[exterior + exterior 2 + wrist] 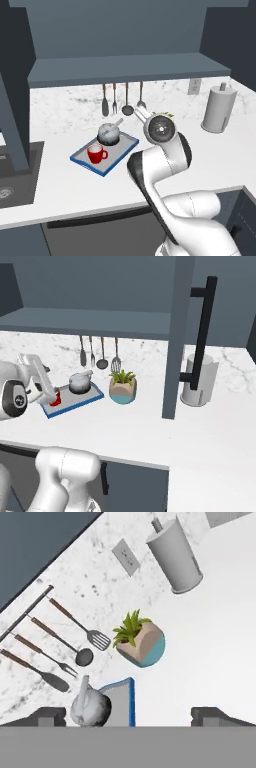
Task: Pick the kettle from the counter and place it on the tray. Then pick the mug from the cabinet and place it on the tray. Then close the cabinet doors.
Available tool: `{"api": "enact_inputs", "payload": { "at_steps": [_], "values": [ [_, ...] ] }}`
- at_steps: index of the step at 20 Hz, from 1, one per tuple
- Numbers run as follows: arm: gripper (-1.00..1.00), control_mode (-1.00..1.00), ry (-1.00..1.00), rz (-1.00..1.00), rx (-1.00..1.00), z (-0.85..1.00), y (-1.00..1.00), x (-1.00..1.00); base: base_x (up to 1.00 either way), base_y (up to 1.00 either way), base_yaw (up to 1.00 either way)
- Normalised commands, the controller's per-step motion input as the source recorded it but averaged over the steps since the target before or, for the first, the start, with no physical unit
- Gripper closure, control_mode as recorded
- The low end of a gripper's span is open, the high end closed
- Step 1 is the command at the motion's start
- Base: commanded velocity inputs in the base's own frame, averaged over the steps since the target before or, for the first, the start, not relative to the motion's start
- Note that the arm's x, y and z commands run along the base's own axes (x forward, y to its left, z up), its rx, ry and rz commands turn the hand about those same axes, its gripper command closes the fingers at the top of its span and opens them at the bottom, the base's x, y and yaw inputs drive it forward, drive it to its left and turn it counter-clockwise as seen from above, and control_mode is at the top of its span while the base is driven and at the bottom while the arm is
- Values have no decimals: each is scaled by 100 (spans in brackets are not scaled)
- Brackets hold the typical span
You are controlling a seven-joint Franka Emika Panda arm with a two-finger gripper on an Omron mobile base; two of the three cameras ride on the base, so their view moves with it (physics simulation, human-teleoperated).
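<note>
the cabinet doors (176, 336) stand swung out over the bench (210, 150), so shutting them is likely what remains. the tray (80, 159) already carries the kettle (109, 133) and mug (95, 153). the pincer (129, 714), fingers apart and holding nothing, hangs above them.

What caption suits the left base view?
Kettle and red mug sit on the blue-rimmed tray, cabinet doors open.
</note>
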Motion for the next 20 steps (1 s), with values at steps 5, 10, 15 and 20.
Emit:
{"api": "enact_inputs", "payload": {
  "at_steps": [5,10,15,20],
  "values": [
    [-100,-100,6,-46,0,39,-44,-52,0,0,0],
    [-100,-100,-8,-35,-3,12,-28,-68,0,0,0],
    [-100,-100,-9,-26,0,12,-38,-60,0,0,0],
    [-100,-100,0,-15,0,9,-37,-39,0,0,0]
  ]
}}
